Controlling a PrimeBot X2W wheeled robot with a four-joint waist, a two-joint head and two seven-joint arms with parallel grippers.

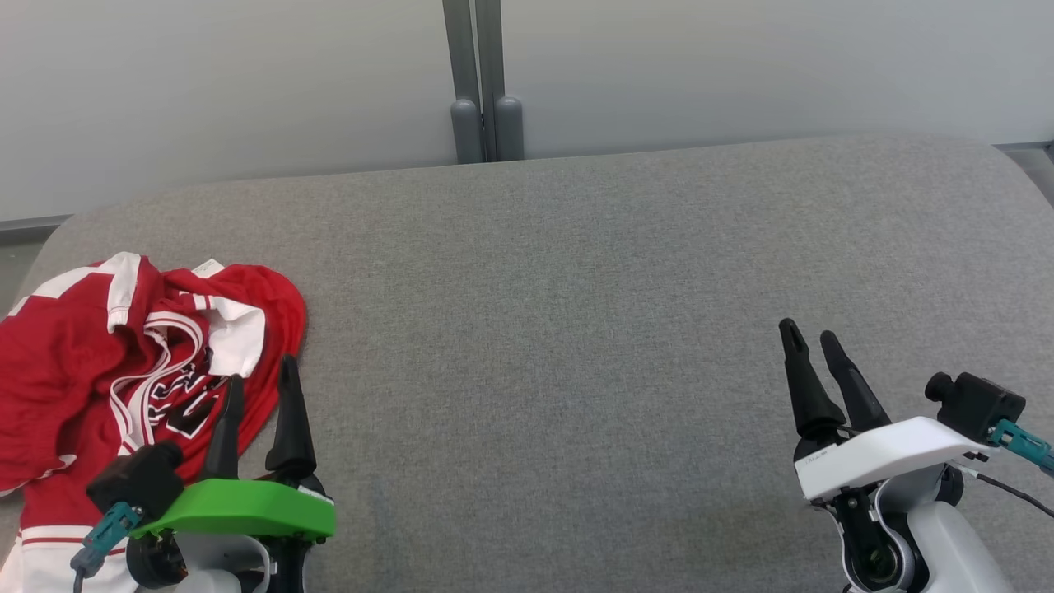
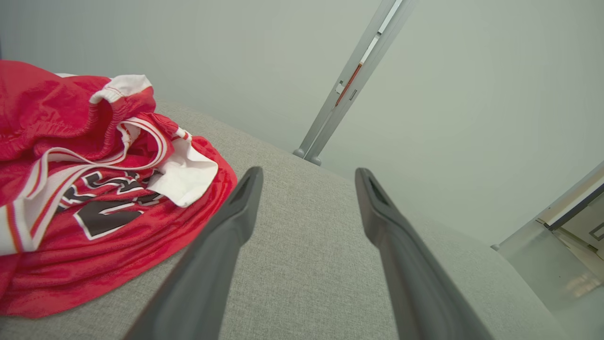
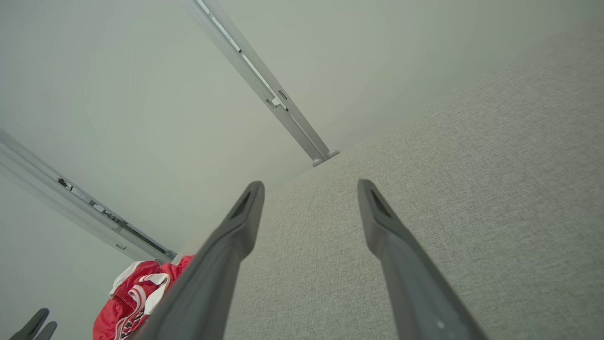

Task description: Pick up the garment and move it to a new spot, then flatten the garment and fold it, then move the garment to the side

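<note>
Grey woven cloth with a fine, even weave covers the broad, round-cornered padded surface (image 1: 560, 329), which lies flat before a smooth pale wall (image 1: 230, 82). Two slim grey metal posts with rounded feet (image 1: 486, 123) stand side by side at the middle of the surface's far edge.

On the surface's left end, reaching its near edge, lies the red jersey of shiny, slightly ribbed knit (image 1: 90, 371). It is crumpled into a loose heap with soft folds and raised ridges. White panels, white-and-red striped trim and black letters edged in white face upward. The heap runs longer from the surface's near edge toward its far edge than it does across. Its rounded red hem bulges toward the surface's middle.

Over the surface's near left part the left gripper (image 1: 262, 372), with a glossy green plastic housing, holds its two long, tapered matt-black fingers apart, their tips over the jersey's right-hand border. Over the surface's near right part the right gripper (image 1: 809, 331), housed in white plastic, likewise has its fingers spread, with bare cloth beneath.
</note>
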